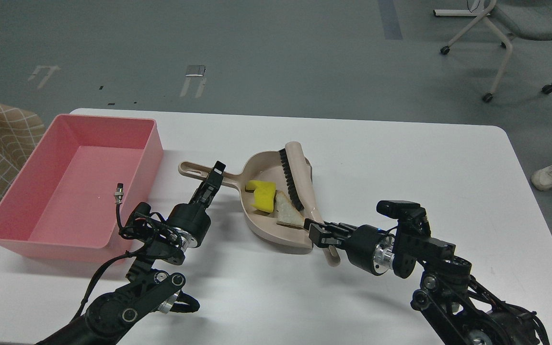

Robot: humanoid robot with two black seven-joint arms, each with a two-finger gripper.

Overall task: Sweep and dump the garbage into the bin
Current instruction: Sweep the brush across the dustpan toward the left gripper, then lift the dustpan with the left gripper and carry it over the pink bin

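The left gripper (pixel 212 178) pinches the beige plastic dustpan (pixel 261 229) by its long handle, which points toward the pink bin (pixel 154 143). The right gripper (pixel 318 233) is closed on the brush (pixel 299 179) handle at the pan's mouth. The spongy yellow chunk (pixel 262 195) and crusted bread slice (pixel 289 214) lie inside the pan; the smooth, slope-walled bin sits left of it, nearer the left arm.

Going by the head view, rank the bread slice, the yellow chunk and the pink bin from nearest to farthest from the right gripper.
From the right gripper:
1. Bread slice, just to its left, inside the dustpan.
2. Yellow chunk, farther left in the dustpan, beside the bread.
3. Pink bin, far left on the table, beyond the left arm.
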